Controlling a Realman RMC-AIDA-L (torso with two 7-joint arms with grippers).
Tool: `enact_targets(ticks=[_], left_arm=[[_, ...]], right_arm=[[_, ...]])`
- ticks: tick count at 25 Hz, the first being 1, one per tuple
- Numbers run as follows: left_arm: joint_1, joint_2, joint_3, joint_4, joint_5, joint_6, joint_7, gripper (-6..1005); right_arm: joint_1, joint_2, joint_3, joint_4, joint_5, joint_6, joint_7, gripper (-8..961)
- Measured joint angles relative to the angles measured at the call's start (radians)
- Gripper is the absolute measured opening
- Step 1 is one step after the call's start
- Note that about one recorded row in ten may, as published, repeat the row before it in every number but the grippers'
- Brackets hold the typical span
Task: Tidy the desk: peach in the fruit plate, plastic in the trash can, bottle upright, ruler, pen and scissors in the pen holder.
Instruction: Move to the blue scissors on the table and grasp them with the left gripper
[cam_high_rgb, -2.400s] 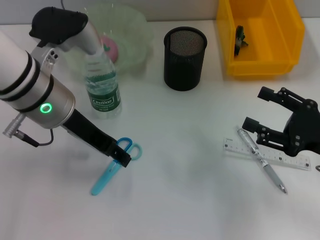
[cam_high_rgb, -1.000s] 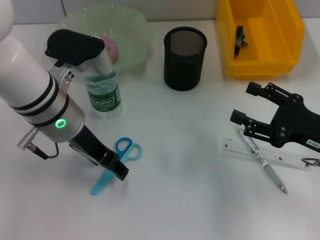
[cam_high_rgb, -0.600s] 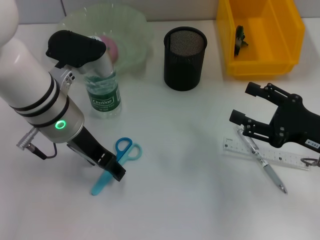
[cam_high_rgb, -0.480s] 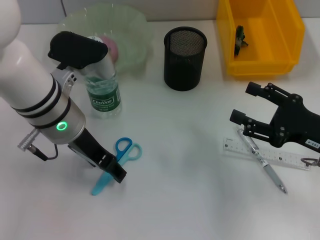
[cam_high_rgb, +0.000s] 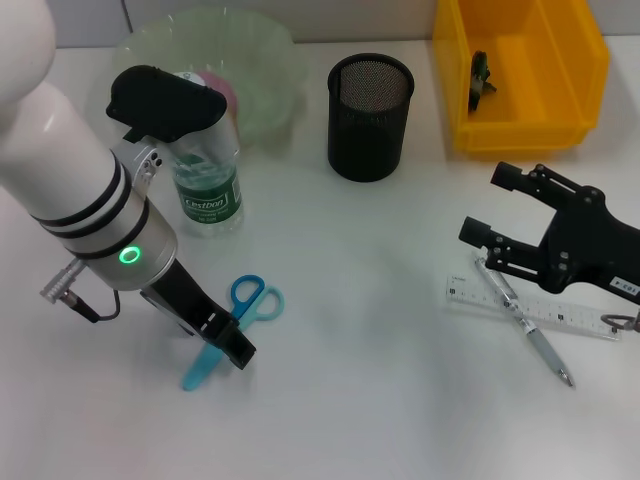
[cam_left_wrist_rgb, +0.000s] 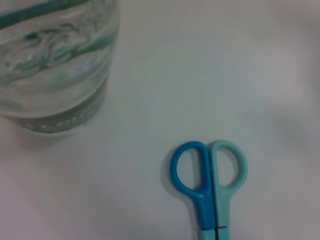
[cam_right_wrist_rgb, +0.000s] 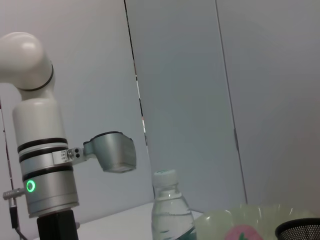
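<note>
Left tool (cam_high_rgb: 225, 340) has crept down onto the scissors (cam_high_rgb: 232, 329) — jaws open — right tool (cam_high_rgb: 515, 240) waits wide over the pen (cam_high_rgb: 522, 319).

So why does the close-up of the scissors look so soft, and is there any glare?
Left wrist view: the bottle fills a corner, blurred, too near to focus; the scissors are sharper, with a faint shadow. Head view: even light, soft shadows under the pen holder; no harsh glare.
</note>
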Motion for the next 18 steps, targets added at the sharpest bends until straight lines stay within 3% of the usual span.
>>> enact_targets(ticks=[18], left_arm=[[-0.015, 0.000, 0.014, -0.013, 0.004, -0.002, 0.000, 774]], right_arm=[[0.003, 0.000, -0.006, 0.002, 0.001, 0.000, 0.001, 818]])
